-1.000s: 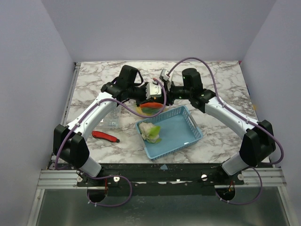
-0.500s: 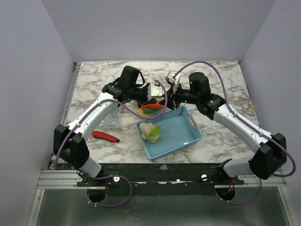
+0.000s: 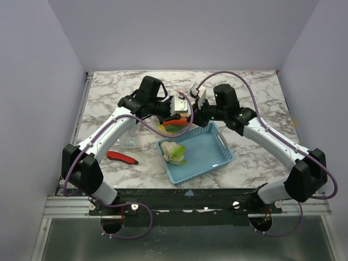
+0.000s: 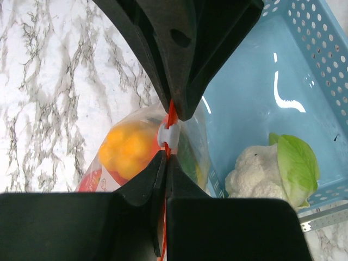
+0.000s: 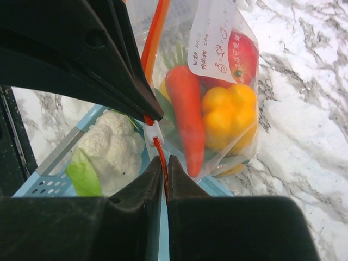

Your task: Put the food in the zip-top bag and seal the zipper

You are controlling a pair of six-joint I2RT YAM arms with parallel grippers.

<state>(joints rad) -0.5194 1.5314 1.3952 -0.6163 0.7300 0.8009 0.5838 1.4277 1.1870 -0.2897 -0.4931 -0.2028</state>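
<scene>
Both jaws clench the zipper point(image 5: 154, 32) right at its white slider point(image 5: 153, 133), the bag point(image 5: 215, 38) of food point(image 5: 185, 119) hanging between them over the basket point(image 4: 255, 92) edge, so hold the strip taut and draw the slider straight along.

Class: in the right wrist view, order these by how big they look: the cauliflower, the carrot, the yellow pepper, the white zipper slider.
1. white plastic cauliflower with green leaf, largest.
2. orange toy carrot and yellow toy pepper: too alike to rank.
3. small white zipper slider, smallest.
</scene>
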